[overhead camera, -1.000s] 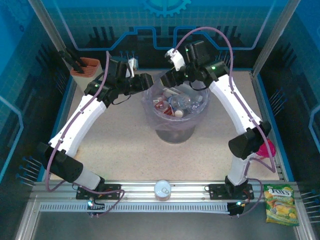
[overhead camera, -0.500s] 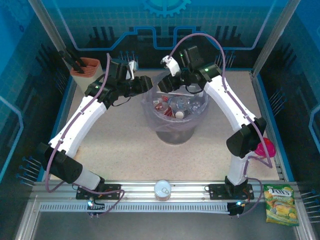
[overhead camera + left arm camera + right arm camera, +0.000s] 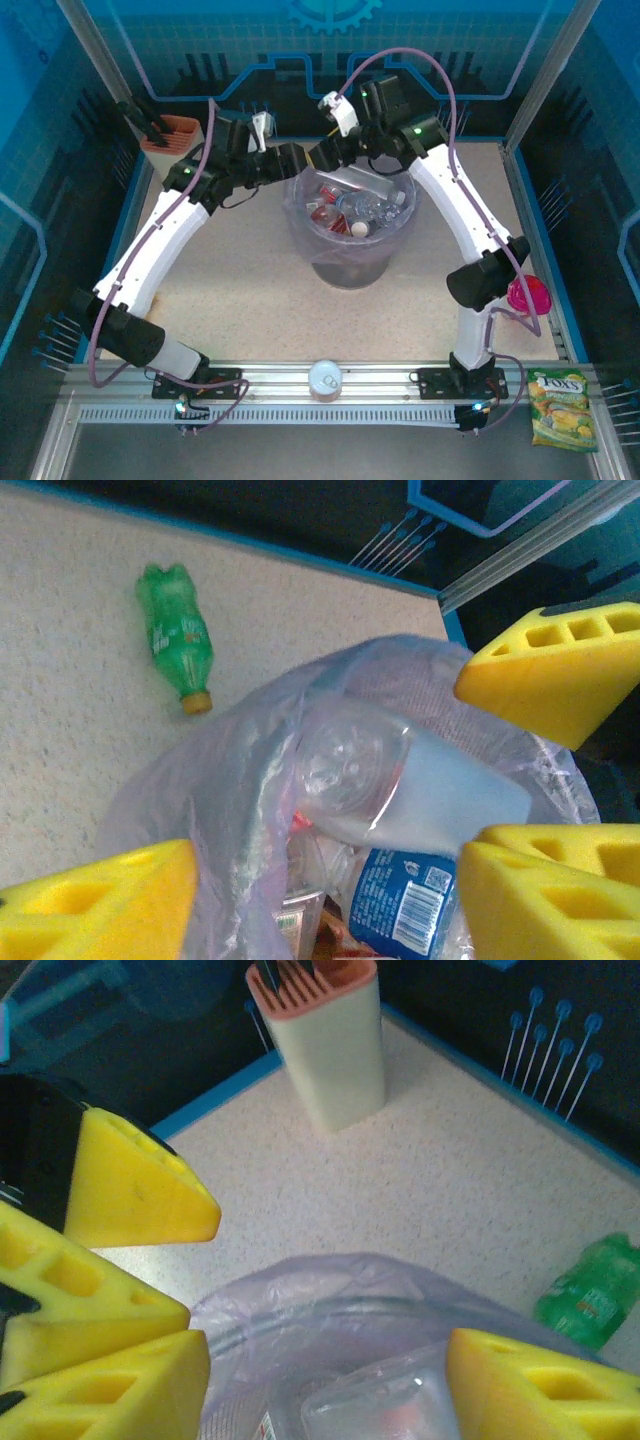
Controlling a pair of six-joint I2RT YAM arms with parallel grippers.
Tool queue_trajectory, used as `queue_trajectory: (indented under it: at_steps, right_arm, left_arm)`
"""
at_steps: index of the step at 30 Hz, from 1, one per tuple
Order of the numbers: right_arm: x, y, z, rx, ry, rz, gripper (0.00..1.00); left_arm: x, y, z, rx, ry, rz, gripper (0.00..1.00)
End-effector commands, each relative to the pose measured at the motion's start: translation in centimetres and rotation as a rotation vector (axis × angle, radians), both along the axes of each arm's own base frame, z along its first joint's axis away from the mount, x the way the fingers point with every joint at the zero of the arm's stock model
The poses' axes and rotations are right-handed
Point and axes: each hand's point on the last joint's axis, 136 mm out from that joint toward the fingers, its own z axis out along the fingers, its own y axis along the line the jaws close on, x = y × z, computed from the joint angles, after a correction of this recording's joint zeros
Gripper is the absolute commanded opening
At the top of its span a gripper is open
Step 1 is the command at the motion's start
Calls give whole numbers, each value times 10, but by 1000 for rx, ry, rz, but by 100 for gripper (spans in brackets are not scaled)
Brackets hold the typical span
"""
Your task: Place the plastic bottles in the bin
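At the near edge of your table (image 3: 240,290), one silver can (image 3: 326,378) sits on the rail between the two arm bases. One candy bag (image 3: 558,408) lies by the near right corner. A pink object (image 3: 535,297) at the right edge is half hidden behind the right arm's elbow and hard to identify. Bare tabletop opens between the bases and the bin, and on both its sides out to the left and right edges. The single bin (image 3: 350,262) stands at mid-table toward the far edge. Its liner bag holds a heap of plastic bottles (image 3: 360,205): one clear, one blue-labelled, some red-labelled, the full count impossible to tell where they overlap. Over the bin's far rim your left gripper (image 3: 298,160) and right gripper (image 3: 327,155) nearly meet, each with jaws spread and nothing between them. Beyond the bin, one green bottle (image 3: 176,635) lies on its side on the table near the far edge. One knife block (image 3: 170,135) stands in the far left corner.
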Motion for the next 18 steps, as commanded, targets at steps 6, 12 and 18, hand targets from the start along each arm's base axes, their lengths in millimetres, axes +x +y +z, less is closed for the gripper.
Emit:
queue_trajectory:
  at_steps: [6, 12, 18]
  right_arm:
    - [29, -75, 37, 77, -59, -264, 96]
    - [41, -198, 13, 35, -41, -645, 100]
    - [26, -287, -56, -153, -121, -963, 100]
  left_arm:
    - [7, 80, 14, 216, -133, 198, 97]
    - [15, 156, -39, 289, -108, 388, 99]
    - [12, 213, -108, 379, -142, 577, 99]
